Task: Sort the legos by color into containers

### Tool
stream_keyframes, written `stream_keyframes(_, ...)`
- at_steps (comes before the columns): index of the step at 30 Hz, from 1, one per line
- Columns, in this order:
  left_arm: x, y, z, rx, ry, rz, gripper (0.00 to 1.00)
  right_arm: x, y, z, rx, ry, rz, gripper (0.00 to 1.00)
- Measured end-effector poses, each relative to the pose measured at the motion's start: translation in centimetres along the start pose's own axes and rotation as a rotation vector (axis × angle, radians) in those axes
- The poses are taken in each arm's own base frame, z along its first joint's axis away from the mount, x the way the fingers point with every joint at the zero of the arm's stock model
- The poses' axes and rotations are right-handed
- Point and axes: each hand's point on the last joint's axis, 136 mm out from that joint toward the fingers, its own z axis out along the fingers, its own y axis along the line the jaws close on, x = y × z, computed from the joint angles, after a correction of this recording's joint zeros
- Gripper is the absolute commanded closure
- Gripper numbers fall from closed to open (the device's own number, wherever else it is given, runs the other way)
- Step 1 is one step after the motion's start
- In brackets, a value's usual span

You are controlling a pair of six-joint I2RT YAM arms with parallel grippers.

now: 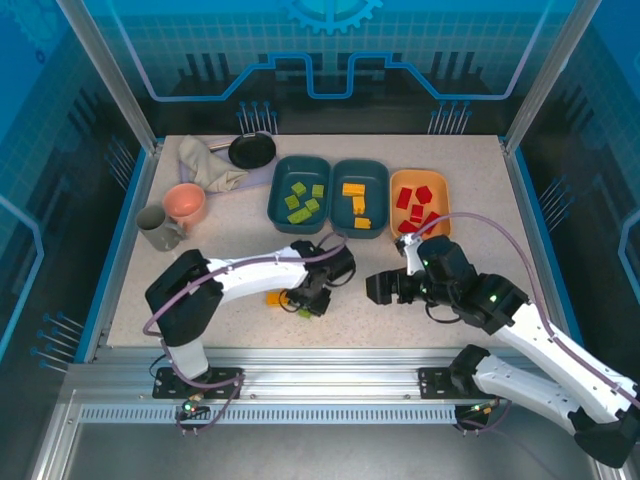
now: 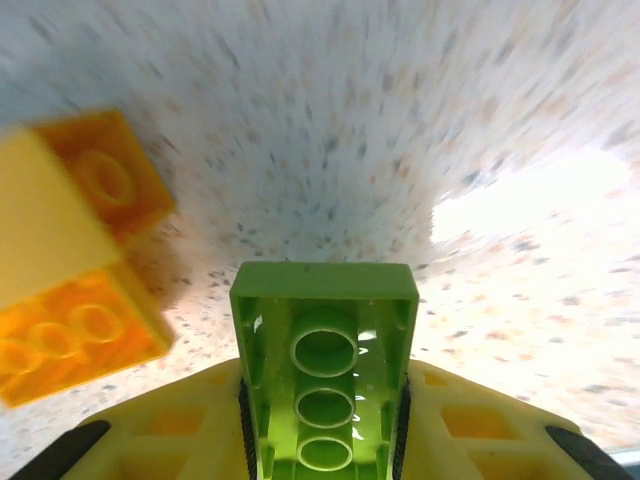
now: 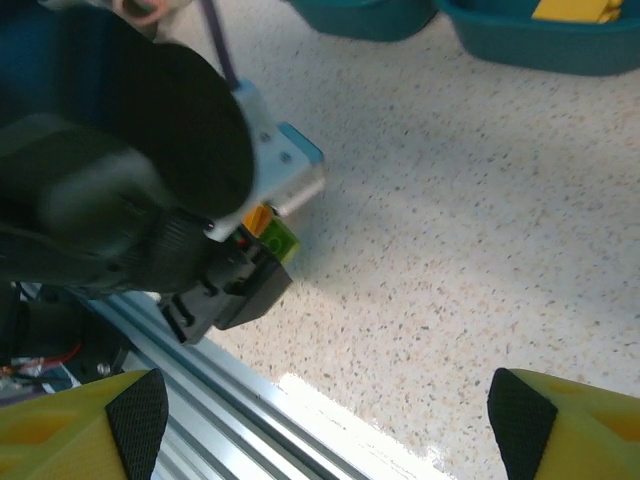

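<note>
Legos (image 1: 303,202) are mostly sorted, going by the view from above. Green ones lie in the left teal tub (image 1: 277,195), yellow-orange ones in the middle teal tub (image 1: 381,200), and red ones in the yellow-orange tub (image 1: 437,182). Two strays lie at the near part of the tabletop (image 1: 180,290), well apart from the tubs. One is an orange brick (image 1: 274,297) and the other a green brick (image 1: 303,312), right at the left tool (image 1: 307,303). The right tool (image 1: 380,288) hovers near the middle of the tabletop, pointing toward the left arm, with nothing in it.

The left wrist view shows the green brick (image 2: 325,330) lodged between the yellow fingers (image 2: 470,430) of the left tool (image 2: 322,440). The brick's hollow underside faces the camera. Both pads look pressed against its sides, so the tool is narrow and gripping it. The orange brick (image 2: 75,260) lies just beside it on the left, blurred. Whether that is one brick or two I cannot tell.

In the right wrist view, the right tool (image 3: 328,415) has its fingers (image 3: 100,430) spread wide with bare tabletop between them. Ahead is the left arm's tool with the green brick (image 3: 281,240) and a bit of orange (image 3: 258,218) at its tip. The teal tubs (image 3: 540,45) show along the top edge.

My judgement is that the task is nearly finished. What remains is carrying the green brick to the left teal tub and the orange one to the middle teal tub.
</note>
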Motion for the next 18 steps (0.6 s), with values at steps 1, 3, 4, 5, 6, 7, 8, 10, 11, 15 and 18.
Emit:
stream_keyframes(1,-1.1,0.1,-1.2,0.021,-0.03,-0.025,0.66,-0.8,0.0,-0.1,-0.001,-0.017,0.015,0.14)
stream_keyframes(3,-4.2,0.8,-4.4,0.08,-0.113,-0.097,0.66,-2.6,0.0,-0.2,-0.014,-0.056,0.054,0.14)
stream_keyframes(4,-5.6,1.4,-5.9,0.105,-0.148,-0.132,0.66,-3.6,-0.1,-0.1,-0.021,-0.078,0.08,0.14)
stream_keyframes(5,-7.2,2.3,-7.3,0.132,-0.185,-0.175,0.66,-4.5,-0.2,0.1,-0.027,-0.094,0.104,0.14)
stream_keyframes(6,-8.8,3.3,-8.7,0.157,-0.223,-0.219,0.66,-5.5,-0.5,0.5,-0.028,-0.116,0.13,0.14)
stream_keyframes(7,-10.4,4.3,-9.9,0.18,-0.257,-0.261,0.66,-6.2,-0.6,1.0,-0.032,-0.13,0.151,0.14)
stream_keyframes(8,-11.6,5.4,-10.7,0.199,-0.283,-0.3,0.66,-7.1,-0.8,1.7,-0.038,-0.144,0.174,0.14)
stream_keyframes(10,-13.8,7.5,-11.8,0.227,-0.314,-0.371,0.66,-8.5,-0.8,3.1,-0.05,-0.159,0.206,0.14)
stream_keyframes(11,-15.1,8.4,-12.1,0.241,-0.329,-0.402,0.66,-9.0,-0.8,3.7,-0.053,-0.163,0.218,0.14)
stream_keyframes(15,-20.4,10.8,-11.3,0.299,-0.343,-0.52,0.66,-12.8,-0.2,6.7,-0.085,-0.209,0.263,0.14)
stream_keyframes(18,-24.5,11.7,-9.5,0.344,-0.343,-0.609,0.66,-15.7,0.2,8.3,-0.113,-0.258,0.29,0.14)
